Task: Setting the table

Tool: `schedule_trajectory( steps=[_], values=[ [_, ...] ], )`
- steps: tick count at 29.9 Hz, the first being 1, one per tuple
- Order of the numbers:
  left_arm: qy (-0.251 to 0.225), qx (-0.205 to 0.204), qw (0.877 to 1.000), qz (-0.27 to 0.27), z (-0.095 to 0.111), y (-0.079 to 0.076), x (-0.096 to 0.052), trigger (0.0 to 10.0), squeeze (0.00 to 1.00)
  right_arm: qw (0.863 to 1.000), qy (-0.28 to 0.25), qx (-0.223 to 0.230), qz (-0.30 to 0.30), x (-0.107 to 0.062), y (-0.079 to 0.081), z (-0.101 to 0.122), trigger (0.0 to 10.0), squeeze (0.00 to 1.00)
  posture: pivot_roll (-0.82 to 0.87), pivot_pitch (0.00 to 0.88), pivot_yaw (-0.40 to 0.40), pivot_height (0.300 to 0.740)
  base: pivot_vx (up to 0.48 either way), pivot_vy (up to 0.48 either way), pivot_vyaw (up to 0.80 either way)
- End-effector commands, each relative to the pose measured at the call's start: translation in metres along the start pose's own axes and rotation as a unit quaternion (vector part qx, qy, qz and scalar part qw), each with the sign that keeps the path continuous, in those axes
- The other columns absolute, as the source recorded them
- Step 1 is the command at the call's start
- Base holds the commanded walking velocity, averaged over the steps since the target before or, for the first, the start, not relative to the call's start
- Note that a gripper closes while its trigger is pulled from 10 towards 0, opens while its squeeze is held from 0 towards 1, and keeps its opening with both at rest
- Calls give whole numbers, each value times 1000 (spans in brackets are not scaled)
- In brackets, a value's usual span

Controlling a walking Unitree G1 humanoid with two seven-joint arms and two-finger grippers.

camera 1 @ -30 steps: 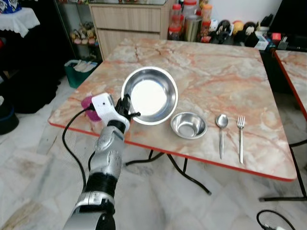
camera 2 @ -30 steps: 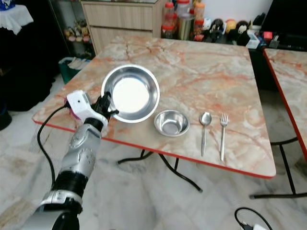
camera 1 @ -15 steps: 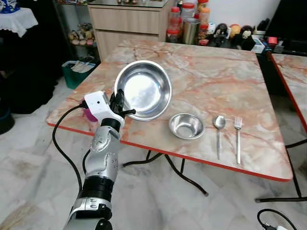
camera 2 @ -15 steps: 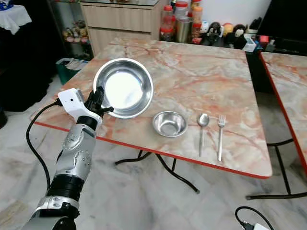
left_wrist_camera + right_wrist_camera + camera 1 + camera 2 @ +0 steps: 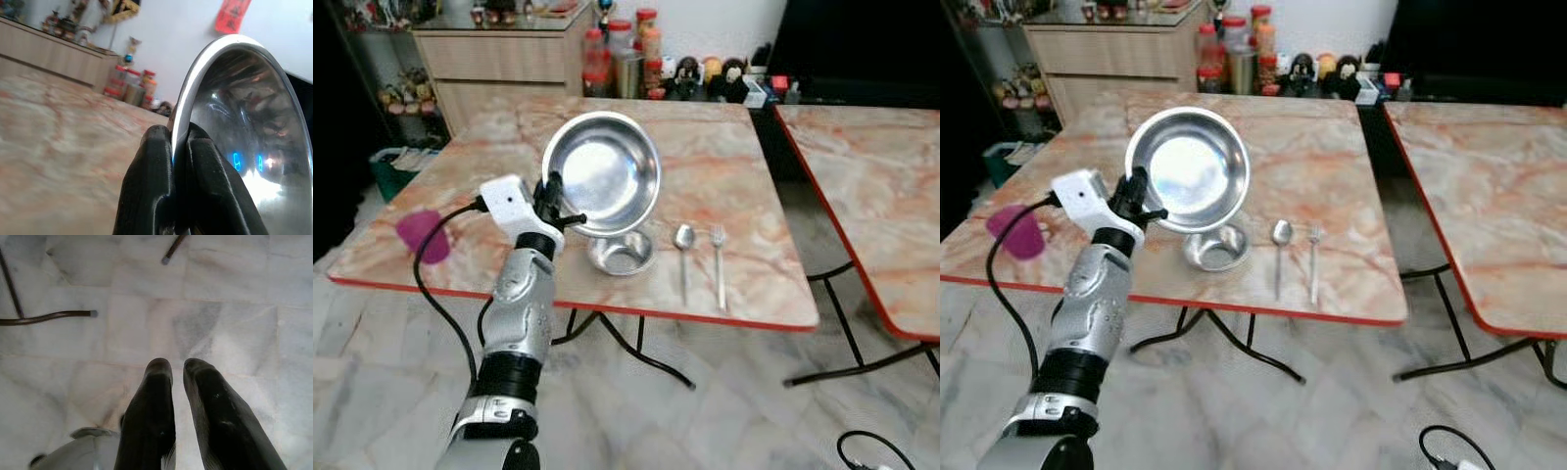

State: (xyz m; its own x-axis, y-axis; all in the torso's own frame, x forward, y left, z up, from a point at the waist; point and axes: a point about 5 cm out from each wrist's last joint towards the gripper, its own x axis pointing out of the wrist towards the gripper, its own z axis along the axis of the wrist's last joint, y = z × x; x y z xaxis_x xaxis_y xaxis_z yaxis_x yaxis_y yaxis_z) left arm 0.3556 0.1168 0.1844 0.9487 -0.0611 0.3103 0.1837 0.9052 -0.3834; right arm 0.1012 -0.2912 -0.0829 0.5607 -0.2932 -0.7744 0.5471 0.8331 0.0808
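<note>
1. Table (image 5: 724,166) of pink-veined marble with a red edge spans the middle of the head view; a second like it sits at the right edge.
2. Large steel bowl (image 5: 602,174) is held up off the table, tilted so its shiny inside faces the camera, at centre frame above the small bowl.
3. Left gripper (image 5: 551,196) sits at the large bowl's lower-left rim; in the left wrist view its 2 black fingers (image 5: 149,186) are clamped on the rim, 1 either side.
4. Right gripper (image 5: 177,377) hangs over the pale floor, fingers nearly together with a thin gap and nothing between them.
5. Small steel bowl (image 5: 625,255) rests on the table just below the raised one.
6. Pink cup (image 5: 423,235) stands at the table's left edge.
7. Spoon (image 5: 683,257) and fork (image 5: 719,262) lie side by side right of the small bowl.
</note>
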Motion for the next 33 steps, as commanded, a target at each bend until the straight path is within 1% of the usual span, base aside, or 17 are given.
schedule_trajectory(
  steps=[1,3,6,10,14,18,27,33],
  values=[
    [-15,13,1000,-5,10,0,4,10000,0,1000,-7,3,4,2,3,4,10000,0,52,0,-15,740,0,-345,0],
    [-14,13,1000,-7,10,-1,5,10000,0,1000,-6,1,6,2,3,3,10000,0,51,0,-15,740,0,-345,0],
    [-13,13,1000,-9,9,-2,5,10000,0,1000,-7,-14,6,1,3,4,10000,0,49,0,-14,740,0,-345,0],
    [-10,14,1000,-9,9,-2,5,10000,0,1000,-10,-19,-1,1,2,4,10000,0,48,0,-12,740,0,-341,737],
    [-8,15,1000,-6,8,-1,4,10000,0,1000,-11,-11,-2,1,2,5,10000,0,47,0,-12,740,0,-337,734],
    [-7,16,1000,-4,8,0,4,10000,0,1000,-9,-3,-2,1,1,5,10000,0,49,0,-17,740,0,-333,0],
    [-6,16,1000,-1,7,1,4,10000,0,1000,-8,-14,-2,2,1,7,10000,0,45,0,-22,740,0,-333,0],
    [-5,16,1000,-3,7,1,3,10000,0,1000,-8,-4,-6,2,2,7,10000,0,43,0,-23,740,0,-333,0]
  ],
)
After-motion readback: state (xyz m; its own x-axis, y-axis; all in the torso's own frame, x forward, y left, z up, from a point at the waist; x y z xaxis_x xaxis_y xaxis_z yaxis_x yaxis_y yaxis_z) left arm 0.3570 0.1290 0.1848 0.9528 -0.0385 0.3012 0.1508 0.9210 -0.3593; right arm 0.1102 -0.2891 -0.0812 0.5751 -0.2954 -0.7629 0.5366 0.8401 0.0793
